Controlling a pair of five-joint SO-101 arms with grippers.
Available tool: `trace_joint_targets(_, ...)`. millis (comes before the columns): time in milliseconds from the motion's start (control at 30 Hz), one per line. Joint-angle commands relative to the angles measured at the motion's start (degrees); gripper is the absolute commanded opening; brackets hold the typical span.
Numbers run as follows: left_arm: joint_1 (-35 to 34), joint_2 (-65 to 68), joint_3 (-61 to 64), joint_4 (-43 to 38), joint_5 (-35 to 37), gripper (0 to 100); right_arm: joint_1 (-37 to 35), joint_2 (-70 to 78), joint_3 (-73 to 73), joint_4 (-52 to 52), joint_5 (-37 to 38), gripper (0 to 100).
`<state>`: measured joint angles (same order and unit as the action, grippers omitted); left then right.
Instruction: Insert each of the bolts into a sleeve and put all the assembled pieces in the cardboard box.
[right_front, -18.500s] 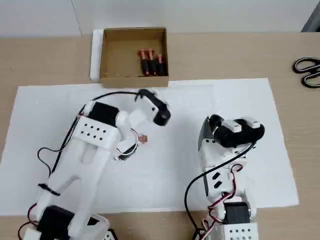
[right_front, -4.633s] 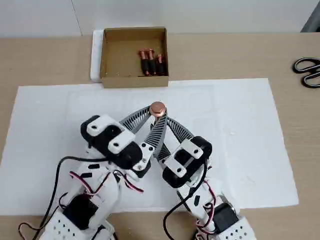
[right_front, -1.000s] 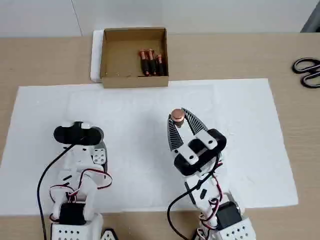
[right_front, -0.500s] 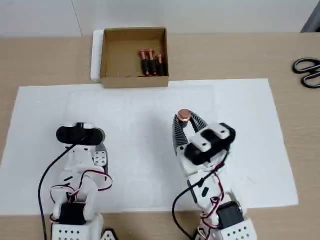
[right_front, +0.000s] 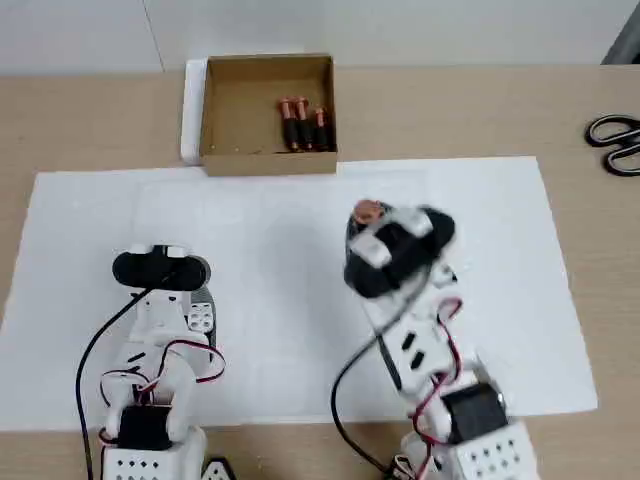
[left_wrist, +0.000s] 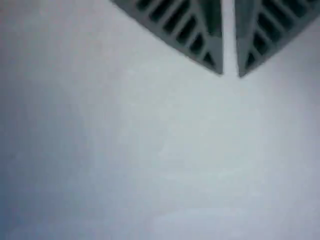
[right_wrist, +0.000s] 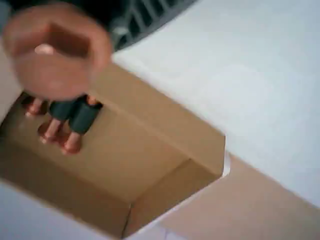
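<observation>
Left arm (right_front: 160, 275): drawn back from the middle, where both arms met seconds ago, to the near left of the sheet. Its jaws hang just over the paper, all but pressed together, gripping nothing.
Sheet (right_front: 250, 230): smooth, matt white paper, lying flat on the pale wood-look tabletop (right_front: 450, 110).
Cardboard box (right_front: 218, 110): at the sheet's far edge, left of centre. It has plain brown walls and an open top.
Finished pieces (right_front: 300, 125): three lie side by side towards the box's right wall, each a dark cylindrical sleeve with coppery bolt ends.
Right arm (right_front: 400, 250): has stretched forward over the last second, towards the box.
Assembled piece (right_front: 367, 211): pinched in the right jaws, round copper head uppermost. It is over the sheet, near the box but short of it.
Meaning: the insertion looks done. What remains for this piece is the carry over the box wall and the release.
Scissors (right_front: 615, 140): black loop handles, at the tabletop's far right edge.
</observation>
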<state>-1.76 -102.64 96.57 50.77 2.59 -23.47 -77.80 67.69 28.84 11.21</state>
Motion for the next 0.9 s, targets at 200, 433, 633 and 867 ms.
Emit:
trace_joint_targets(200,0.26,-0.79,-0.4,0.09,0.35,1,0.22,28.0,-20.92,-10.51,0.7,0.4)
trace_joint_targets(433,0.26,-0.79,-0.4,0.09,0.35,1,-0.31,39.6,-27.69,-17.27,0.53,0.4)
trace_joint_targets(633,0.26,-0.79,-0.4,0.09,0.35,1,0.84,56.13,-40.18,-17.71,0.62,0.4)
trace_joint_targets(867,0.26,-0.79,-0.4,0.09,0.35,1,-0.22,76.97,-62.86,-11.91,0.62,0.4)
